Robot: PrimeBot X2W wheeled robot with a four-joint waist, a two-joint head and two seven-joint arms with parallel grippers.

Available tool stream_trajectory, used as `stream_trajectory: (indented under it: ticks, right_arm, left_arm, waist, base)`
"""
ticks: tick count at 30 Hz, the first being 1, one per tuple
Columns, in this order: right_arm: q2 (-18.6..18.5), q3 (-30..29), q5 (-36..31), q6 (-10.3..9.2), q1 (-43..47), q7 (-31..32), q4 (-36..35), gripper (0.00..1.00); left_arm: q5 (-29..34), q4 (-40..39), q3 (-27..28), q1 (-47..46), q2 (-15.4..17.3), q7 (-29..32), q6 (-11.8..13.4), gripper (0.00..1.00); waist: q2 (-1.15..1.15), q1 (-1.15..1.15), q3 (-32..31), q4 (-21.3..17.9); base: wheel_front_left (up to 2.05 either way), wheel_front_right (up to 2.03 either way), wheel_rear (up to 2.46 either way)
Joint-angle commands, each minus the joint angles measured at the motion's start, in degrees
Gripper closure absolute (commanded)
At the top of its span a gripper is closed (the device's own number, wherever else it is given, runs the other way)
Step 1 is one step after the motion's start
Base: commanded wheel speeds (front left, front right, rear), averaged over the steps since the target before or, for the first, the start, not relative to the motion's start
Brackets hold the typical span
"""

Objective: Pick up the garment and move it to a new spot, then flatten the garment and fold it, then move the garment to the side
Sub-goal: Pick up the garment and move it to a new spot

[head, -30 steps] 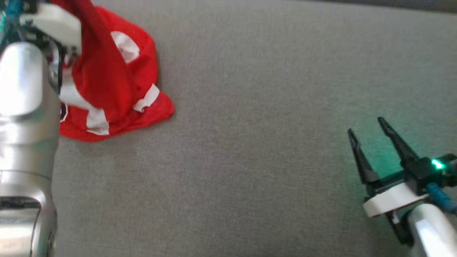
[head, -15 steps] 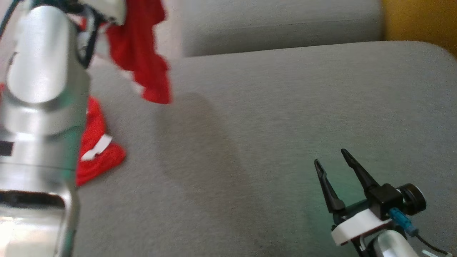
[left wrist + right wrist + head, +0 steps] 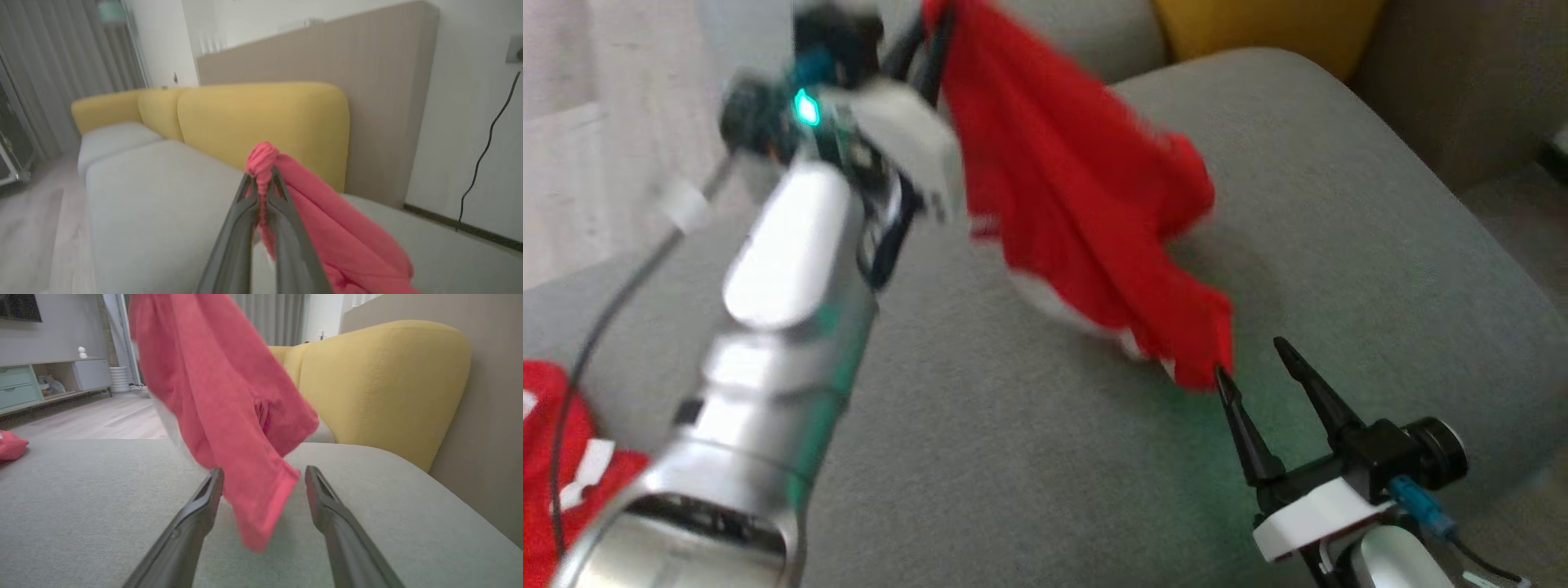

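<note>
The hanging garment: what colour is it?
The garment is red with white trim, clearest in the head view.

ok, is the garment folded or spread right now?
Neither: the garment hangs bunched from the shut left gripper, lower end dangling over the sofa seat by the open right gripper.

Two red garments are in sight: the hanging garment (image 3: 1078, 196) and a second garment (image 3: 556, 441), which lies at the lower left of the head view. There are two grippers, the left gripper (image 3: 261, 179) and the right gripper (image 3: 1248, 357), each with two dark fingers. The left wrist view shows three yellow back cushions (image 3: 261, 122) and two grey seat cushions (image 3: 163, 196). One green light (image 3: 806, 108) glows on the left wrist. One black cable (image 3: 486, 151) runs down the wall. One white ribbed basket (image 3: 119, 379) stands on the floor beside one sideboard (image 3: 49, 379).
</note>
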Motion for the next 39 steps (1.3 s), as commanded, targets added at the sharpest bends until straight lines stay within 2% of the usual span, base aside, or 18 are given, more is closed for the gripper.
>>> stream_trajectory:
  ticks: [1, 5, 7, 8, 9, 10, 11, 14, 19, 20, 21, 27, 30, 34, 39]
  right_arm:
    - [0.4, 1.3, 0.4, -0.04, -2.6, -0.7, -2.4, 0.00]
    - [0.7, 1.3, 1.2, -0.04, -4.4, -0.7, -3.0, 0.00]
    - [0.7, 1.4, 1.6, -0.04, -5.1, -0.7, -3.0, 0.00]
    - [0.6, 1.3, 1.8, -0.04, -5.6, -0.7, -3.1, 0.00]
    - [0.6, 1.2, 1.8, -0.04, -5.7, -0.7, -3.1, 0.00]
    - [0.6, 1.2, 1.8, -0.04, -5.7, -0.7, -3.1, 0.00]
    - [0.6, 1.0, 1.8, -0.04, -5.7, -0.7, -3.0, 0.00]
    - [0.5, 0.5, 2.0, -0.04, -5.0, -0.7, -2.7, 0.00]
    - [0.3, -1.1, 2.2, -0.04, -3.1, -0.7, -2.2, 0.00]
    - [0.1, -1.8, 2.2, -0.04, -1.7, -0.7, -2.0, 0.00]
    - [0.1, -1.8, 2.2, -0.04, -1.7, -0.7, -2.0, 0.00]
    - [0.1, -4.1, 2.4, -0.04, 2.5, -0.7, -1.5, 0.00]
    - [0.3, -5.2, 2.4, -0.04, 4.2, -0.7, -1.3, 0.00]
    - [0.6, -6.5, 2.3, -0.04, 6.4, -0.7, -0.7, 0.00]
    - [1.0, -7.4, 1.8, -0.04, 9.1, -0.7, -0.2, 0.00]
  left_arm:
    - [-0.2, 0.7, 0.5, -0.4, 1.8, -0.6, 1.5, 1.00]
    - [0.2, 6.4, -0.1, 1.8, 1.6, -4.6, 4.7, 1.00]
    - [0.4, 8.8, 0.4, 2.3, 1.8, -8.2, 6.3, 1.00]
    - [-0.3, 10.6, 1.2, 2.6, 1.9, -11.8, 6.6, 0.96]
    - [-0.7, 11.5, 1.4, 2.8, 1.9, -13.2, 6.2, 0.35]
    - [-0.7, 11.5, 1.4, 2.8, 1.9, -13.2, 6.2, 0.35]
    - [-1.4, 12.3, 1.8, 2.9, 1.8, -14.5, 5.8, 0.00]
    - [-2.7, 13.9, 2.0, 4.3, 1.7, -18.8, 4.5, 0.00]
    - [-1.8, 11.1, 2.7, 9.2, 2.4, -20.8, 6.5, 0.00]
    - [-0.1, 4.5, 3.6, 13.7, 3.3, -20.9, 8.6, 0.00]
    - [-0.1, 4.5, 3.6, 13.7, 3.3, -20.9, 8.6, 0.00]
    - [5.2, -18.1, 6.8, 34.0, 4.0, -21.0, 12.7, 0.00]
    - [7.2, -27.0, 8.2, 43.4, 3.8, -21.0, 13.2, 0.00]
    - [9.3, -35.3, 9.4, 54.0, 3.0, -21.0, 14.0, 0.00]
    - [11.2, -40.3, 9.2, 63.2, 2.1, -21.0, 15.3, 0.00]
  waist:
    - [-0.01, 0.01, 3.5, -2.9]
    - [-0.01, 0.01, 8.4, -3.8]
    - [-0.01, 0.01, 9.9, -3.7]
    - [-0.01, 0.01, 10.9, -3.0]
    - [-0.01, 0.01, 11.1, -2.5]
    - [-0.01, 0.01, 11.1, -2.5]
    - [-0.01, 0.01, 11.1, -1.8]
    - [-0.01, 0.01, 9.2, 1.6]
    - [-0.01, 0.01, 5.9, 5.6]
    - [-0.01, 0.01, 4.1, 7.6]
    - [-0.01, 0.01, 4.1, 7.6]
    - [-0.01, 0.01, -0.1, 12.8]
    - [-0.01, 0.01, -1.6, 14.6]
    - [-0.01, 0.01, -3.7, 16.5]
    - [-0.01, 0.01, -5.7, 17.9]
  base:
    - [0.00, 0.00, 0.00]
    - [0.00, 0.00, 0.00]
    - [0.00, 0.00, 0.00]
    - [0.00, 0.00, 0.00]
    - [0.00, 0.00, 0.00]
    - [0.00, 0.00, 0.00]
    - [0.00, 0.00, 0.00]
    - [0.00, 0.00, 0.00]
    - [0.00, 0.00, 0.00]
    - [0.00, 0.00, 0.00]
    - [0.00, 0.00, 0.00]
    - [0.00, 0.00, 0.00]
    - [0.00, 0.00, 0.00]
    - [0.00, 0.00, 0.00]
    - [0.00, 0.00, 0.00]
